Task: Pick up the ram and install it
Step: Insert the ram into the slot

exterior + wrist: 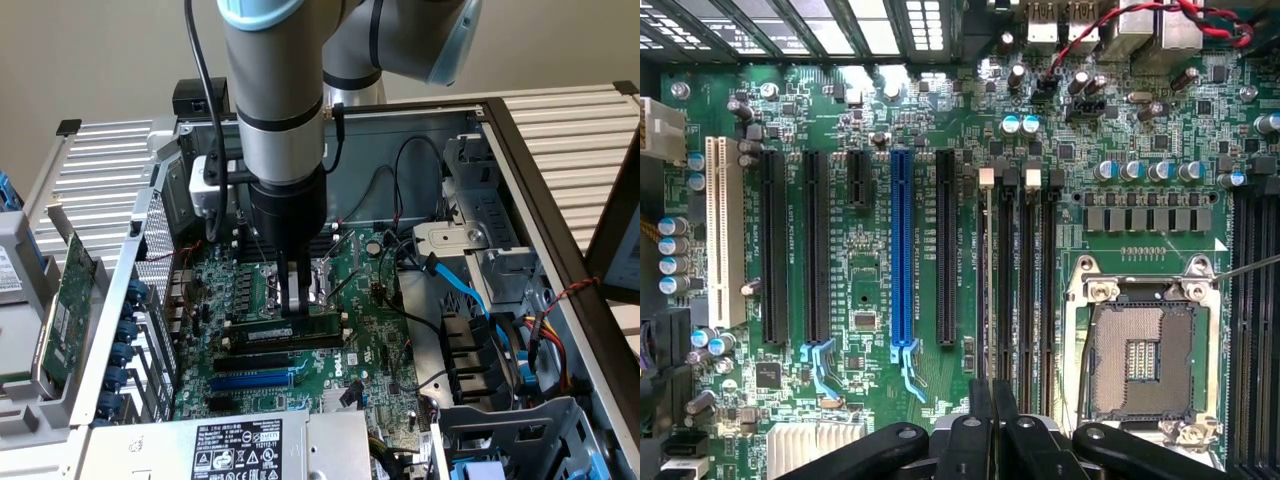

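Plainly, the pincer [296,303] was clamped on the ram [290,331], gripping its upper edge near the middle so the stick stood edge-down and level over a memory slot [1005,290] on the motherboard [375,345] inside the open computer case [520,160], just beside the empty CPU socket [1140,350].

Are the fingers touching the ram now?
Touching. In the exterior view the fingers close on the upper edge of the ram, with no gap showing.
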Available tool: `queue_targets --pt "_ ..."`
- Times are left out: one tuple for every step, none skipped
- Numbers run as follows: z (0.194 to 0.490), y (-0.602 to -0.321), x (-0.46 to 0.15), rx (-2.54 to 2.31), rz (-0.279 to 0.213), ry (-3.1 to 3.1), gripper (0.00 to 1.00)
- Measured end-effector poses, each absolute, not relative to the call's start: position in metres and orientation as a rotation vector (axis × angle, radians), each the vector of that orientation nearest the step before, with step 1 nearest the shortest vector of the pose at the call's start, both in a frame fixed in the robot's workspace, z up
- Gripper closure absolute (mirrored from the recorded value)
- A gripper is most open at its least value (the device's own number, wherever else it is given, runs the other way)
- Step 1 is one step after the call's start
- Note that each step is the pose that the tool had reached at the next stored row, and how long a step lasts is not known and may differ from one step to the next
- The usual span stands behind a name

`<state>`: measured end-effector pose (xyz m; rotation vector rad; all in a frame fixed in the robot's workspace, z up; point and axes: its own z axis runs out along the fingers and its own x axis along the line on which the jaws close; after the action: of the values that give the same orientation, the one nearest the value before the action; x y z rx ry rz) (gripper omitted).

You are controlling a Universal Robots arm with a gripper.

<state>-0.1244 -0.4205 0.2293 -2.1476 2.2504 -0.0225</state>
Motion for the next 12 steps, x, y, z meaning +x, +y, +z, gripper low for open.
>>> queue_targets --pt "0.2290 -0.4205 -0.1246 -2.147 -0.023 2.250 0.88" --pt "0.2287 -0.4205 -0.1248 -2.147 -0.024 2.250 0.88" --pt "0.2284 -0.4205 -0.1250 -2.147 -0.024 2.249 0.88" --pt "0.2282 -0.4204 -0.1250 -2.146 -0.025 2.249 0.88" --pt "0.2282 -0.4204 -0.1253 -2.146 -0.025 2.249 0.88" --pt "0.2281 -0.4204 -0.1255 -2.146 -0.025 2.249 0.88" --pt "0.2281 -0.4204 -0.1257 -2.146 -0.025 2.249 0.88" --pt "0.2281 -0.4204 -0.1261 -2.146 -0.025 2.249 0.88" --pt "0.2281 -0.4204 -0.1262 -2.146 -0.025 2.249 0.88" --pt "0.2281 -0.4204 -0.1264 -2.146 -0.025 2.249 0.88" --pt "0.2281 -0.4204 -0.1264 -2.146 -0.025 2.249 0.88" --pt "0.2280 -0.4205 -0.1264 -2.146 -0.025 2.249 0.88"
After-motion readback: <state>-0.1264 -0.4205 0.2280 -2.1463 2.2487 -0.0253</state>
